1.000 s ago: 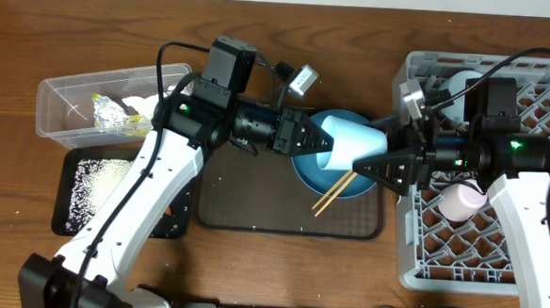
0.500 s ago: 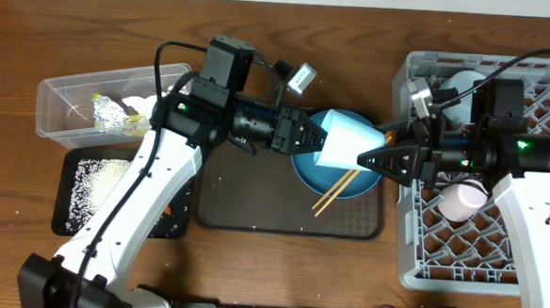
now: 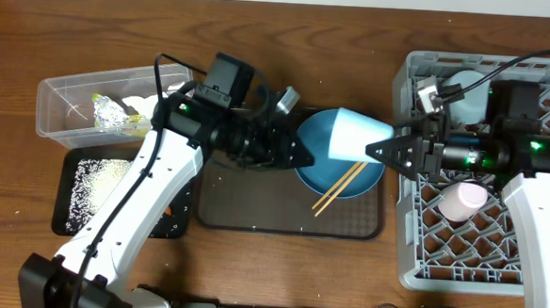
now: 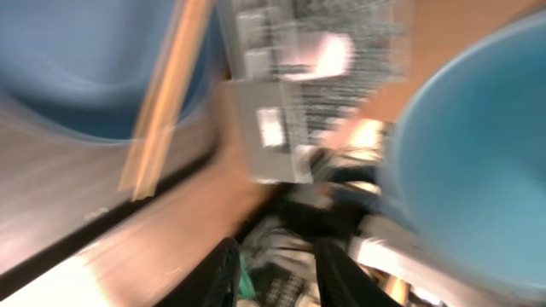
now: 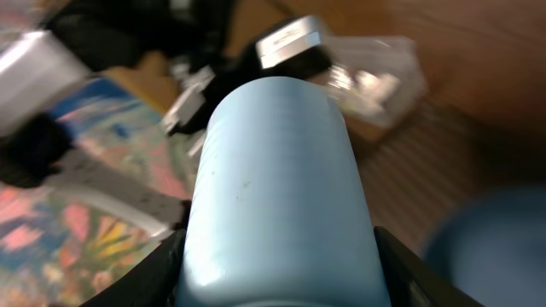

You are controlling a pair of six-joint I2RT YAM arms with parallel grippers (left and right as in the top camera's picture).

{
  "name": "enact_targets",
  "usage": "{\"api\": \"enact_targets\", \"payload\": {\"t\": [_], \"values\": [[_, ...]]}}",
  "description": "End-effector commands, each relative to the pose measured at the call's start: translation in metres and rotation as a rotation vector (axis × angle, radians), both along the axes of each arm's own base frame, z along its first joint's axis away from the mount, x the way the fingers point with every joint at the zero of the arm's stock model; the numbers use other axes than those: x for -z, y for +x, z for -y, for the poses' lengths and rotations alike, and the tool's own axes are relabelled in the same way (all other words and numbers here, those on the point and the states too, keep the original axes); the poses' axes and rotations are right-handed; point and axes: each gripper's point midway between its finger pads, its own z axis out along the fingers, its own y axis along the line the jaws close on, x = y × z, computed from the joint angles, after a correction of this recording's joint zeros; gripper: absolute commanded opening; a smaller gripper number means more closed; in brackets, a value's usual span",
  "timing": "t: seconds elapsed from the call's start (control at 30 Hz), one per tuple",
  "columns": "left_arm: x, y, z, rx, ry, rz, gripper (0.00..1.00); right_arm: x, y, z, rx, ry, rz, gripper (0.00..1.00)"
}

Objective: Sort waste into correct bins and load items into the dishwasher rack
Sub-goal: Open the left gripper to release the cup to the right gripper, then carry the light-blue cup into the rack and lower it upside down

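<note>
Right tool (image 3: 379, 148) clamped on the small light blue cup (image 3: 353, 136), held on its side above the rim of the large round blue plate (image 3: 315, 143), just left of the dishwasher rack (image 3: 533, 262). Left tool (image 3: 306, 162) (wrist view blurred) stands with fingers apart, gripping nothing, beside the plate; wooden chopsticks (image 3: 339, 188) rest on the plate

serving tray (image 3: 253, 208): dark brown, mid-table | table (image 3: 357, 26): brown wood

Left arm (image 3: 141, 194) extended rightward, left gripper (image 3: 298, 157) pointing right, jaws parted, nothing between them, right arm (image 3: 536, 210) bent inward, right gripper (image 3: 388, 149) level and pointing left, jaws clamped on either side of a cup (image 3: 356, 135).
</note>
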Motion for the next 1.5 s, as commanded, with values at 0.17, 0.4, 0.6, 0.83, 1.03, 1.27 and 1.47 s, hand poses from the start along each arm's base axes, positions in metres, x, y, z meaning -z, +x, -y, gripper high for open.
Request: {"api": "enact_targets", "payload": {"t": [0.17,0.4,0.6,0.83,1.03,1.27,1.47], "values": [[0.047,0.016,-0.055,-0.12,0.399,0.077,0.37,0.018,0.027,0.074,0.451,-0.301,-0.178,0.3],[0.05,0.011,-0.057,-0.114,0.414,0.062,0.37,0.026,0.013,0.176,0.952,-0.688,-0.357,0.27],[0.056,0.008,-0.058,-0.11,0.423,0.046,0.47,0.02,-0.003,0.222,1.188,-0.864,-0.419,0.21],[0.058,0.006,-0.059,-0.108,0.426,0.04,0.64,0.041,0.018,0.233,1.193,-0.902,-0.472,0.17],[0.058,0.006,-0.059,-0.108,0.425,0.039,0.67,0.073,0.045,0.235,1.143,-0.91,-0.537,0.13],[0.058,0.006,-0.059,-0.108,0.426,0.04,0.68,0.105,0.064,0.223,1.031,-0.874,-0.606,0.11],[0.058,0.006,-0.059,-0.108,0.426,0.038,0.69,0.126,0.072,0.217,0.987,-0.899,-0.642,0.14]]}}
